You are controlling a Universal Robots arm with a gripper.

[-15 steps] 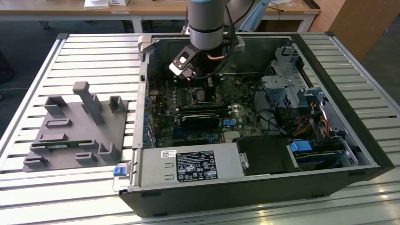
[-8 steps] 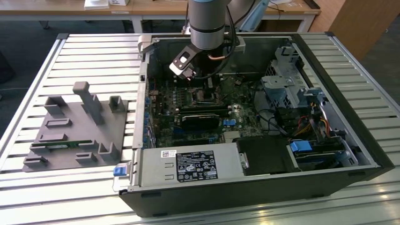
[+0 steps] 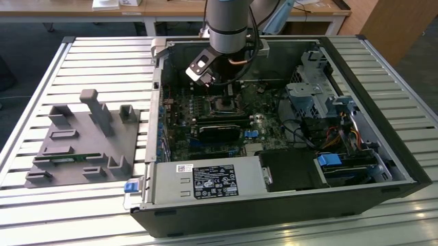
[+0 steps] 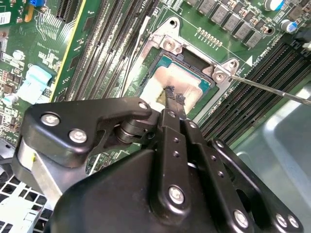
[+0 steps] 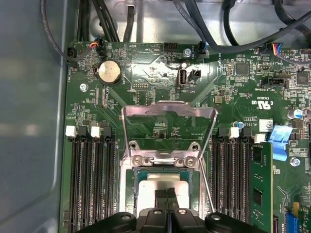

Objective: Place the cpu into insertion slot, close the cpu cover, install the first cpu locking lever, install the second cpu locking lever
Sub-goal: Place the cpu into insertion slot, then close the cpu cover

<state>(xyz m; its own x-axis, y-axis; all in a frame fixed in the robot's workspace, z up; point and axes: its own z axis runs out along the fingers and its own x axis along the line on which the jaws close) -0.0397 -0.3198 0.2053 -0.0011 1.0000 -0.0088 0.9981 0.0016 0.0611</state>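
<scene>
The cpu (image 5: 163,182) lies flat in the insertion slot (image 5: 129,187), silver face up; its face (image 4: 187,82) also shows in the second wrist view. My gripper (image 5: 167,193) is shut, fingers pressed together, with the tips (image 4: 171,93) at or just above the middle of the chip and nothing between them. The cpu cover (image 5: 167,108) stands swung open behind the socket, hinged at two screws. A thin metal locking lever (image 4: 272,90) sticks out free beside the socket. In the exterior view the gripper (image 3: 228,95) hangs over the socket (image 3: 222,104) inside the open computer case.
Long black memory slots (image 5: 95,184) flank the socket on both sides. A black rectangular block (image 3: 219,130) sits in front of the socket. A grey fixture plate (image 3: 82,138) lies at the exterior view's left. Cables (image 5: 218,29), a drive cage (image 3: 311,97) and case walls surround the board.
</scene>
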